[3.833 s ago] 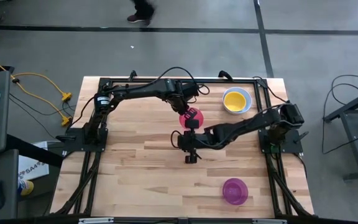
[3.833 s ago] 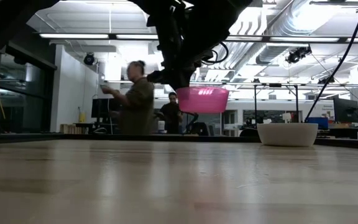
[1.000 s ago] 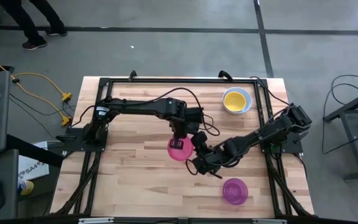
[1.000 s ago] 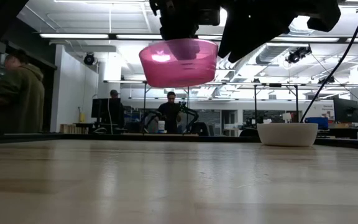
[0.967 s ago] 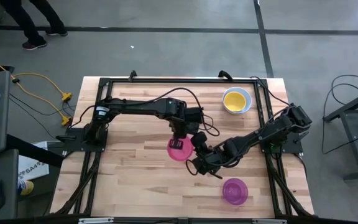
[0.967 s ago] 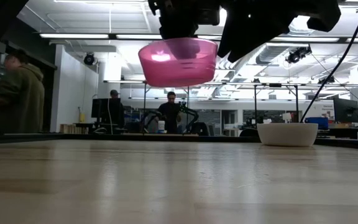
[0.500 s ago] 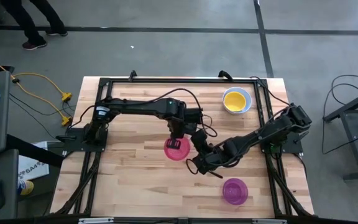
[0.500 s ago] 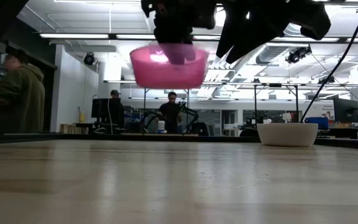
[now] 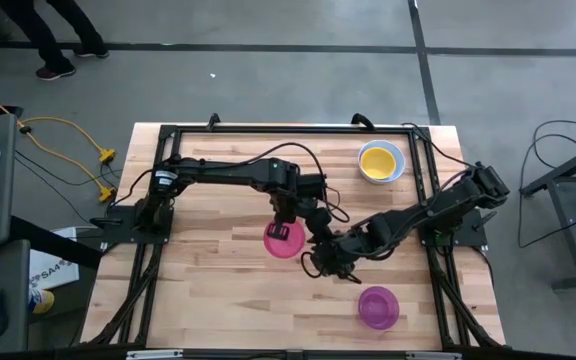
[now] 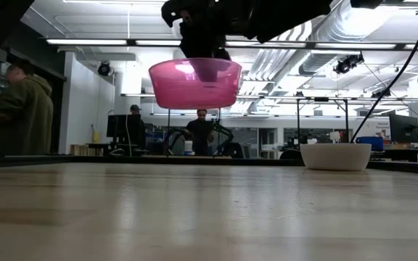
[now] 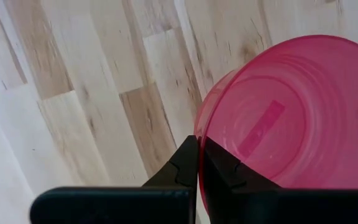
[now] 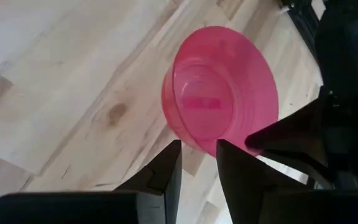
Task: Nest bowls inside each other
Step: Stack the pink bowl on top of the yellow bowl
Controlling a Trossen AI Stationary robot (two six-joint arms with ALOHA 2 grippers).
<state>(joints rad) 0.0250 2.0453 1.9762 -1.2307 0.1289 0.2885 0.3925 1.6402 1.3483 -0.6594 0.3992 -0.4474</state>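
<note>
A translucent pinkish red bowl (image 9: pixel 286 243) (image 10: pixel 194 84) hangs level, well above the table's middle, with my left gripper (image 9: pixel 282 231) (image 11: pixel 199 143) shut on its rim. My right gripper (image 9: pixel 311 263) (image 12: pixel 198 152) stands open just right of and nearer than that bowl, fingers pointing at it, with nothing between them. A purple-magenta bowl (image 9: pixel 378 306) sits upright on the table at the near right. A yellow bowl (image 9: pixel 379 160) sits inside a white bowl (image 9: pixel 395 152) (image 10: pixel 335 156) at the far right. My left gripper pinches the pinkish red bowl's rim (image 11: pixel 197 127), one finger inside the bowl and one outside. The fingers come from above, pointing steeply down. The bowl hangs below them, mouth up and about level, lifted clear of the table.
Bare wooden tabletop (image 9: pixel 218 290) lies under and to the left of the hanging bowl. A black frame (image 9: pixel 288 128) runs along the far edge and both sides. People stand in the room beyond the table.
My left gripper has turned a lot, and the pinkish red bowl has swung slightly toward the table's left, ending level. My right gripper has risen a little beside it and stayed open.
</note>
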